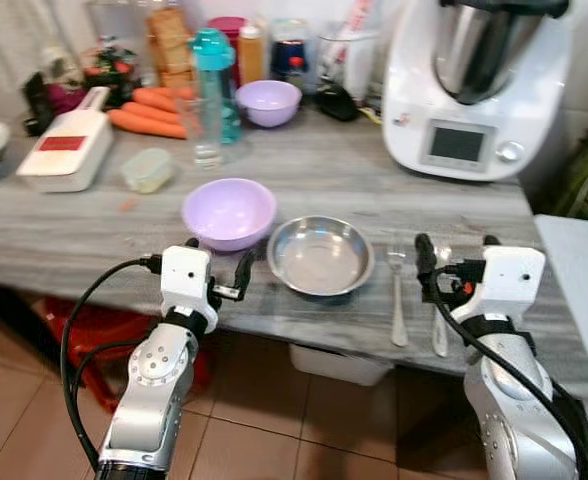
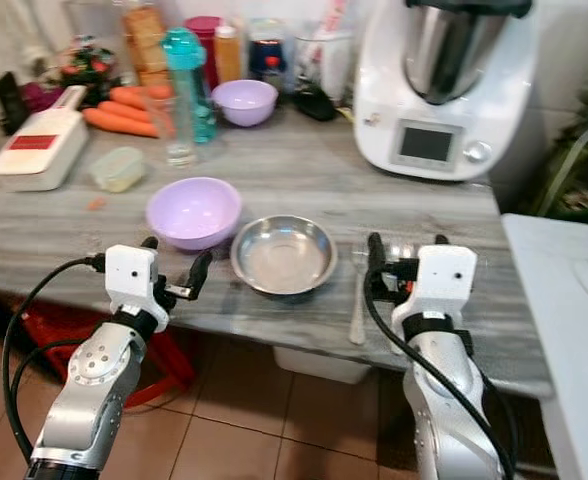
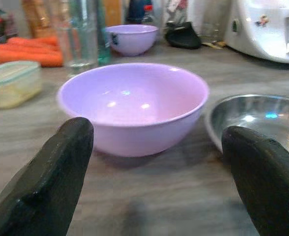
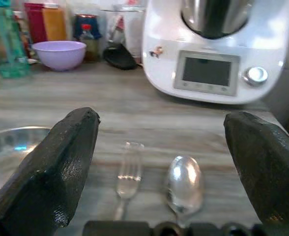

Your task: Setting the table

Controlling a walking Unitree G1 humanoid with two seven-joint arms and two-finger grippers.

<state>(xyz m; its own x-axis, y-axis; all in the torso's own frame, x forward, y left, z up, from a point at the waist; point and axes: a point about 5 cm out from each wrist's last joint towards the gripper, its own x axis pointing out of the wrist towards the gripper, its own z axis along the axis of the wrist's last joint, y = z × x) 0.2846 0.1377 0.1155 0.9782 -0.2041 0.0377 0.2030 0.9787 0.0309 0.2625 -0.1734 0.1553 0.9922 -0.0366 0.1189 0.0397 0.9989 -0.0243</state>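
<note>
On the grey wooden table point(image 1: 304, 170) a lilac bowl point(image 1: 229, 212) stands near the front edge, and a steel bowl point(image 1: 320, 256) sits just right of it. A fork point(image 1: 398, 290) and a spoon point(image 1: 440, 322) lie side by side to the right of the steel bowl. My left gripper point(image 1: 219, 255) is open at the table's edge just in front of the lilac bowl point(image 3: 134, 105), holding nothing. My right gripper point(image 1: 457, 245) is open over the handles of the fork point(image 4: 127, 179) and spoon point(image 4: 183, 183), also holding nothing.
At the back stand a white food processor point(image 1: 474, 90), a second lilac bowl point(image 1: 268, 102), a drinking glass point(image 1: 206, 130), a teal bottle point(image 1: 214, 60), carrots point(image 1: 149, 110), a white slicer point(image 1: 69, 150) and a small lidded tub point(image 1: 147, 170). A red stool point(image 1: 84, 330) sits under the table.
</note>
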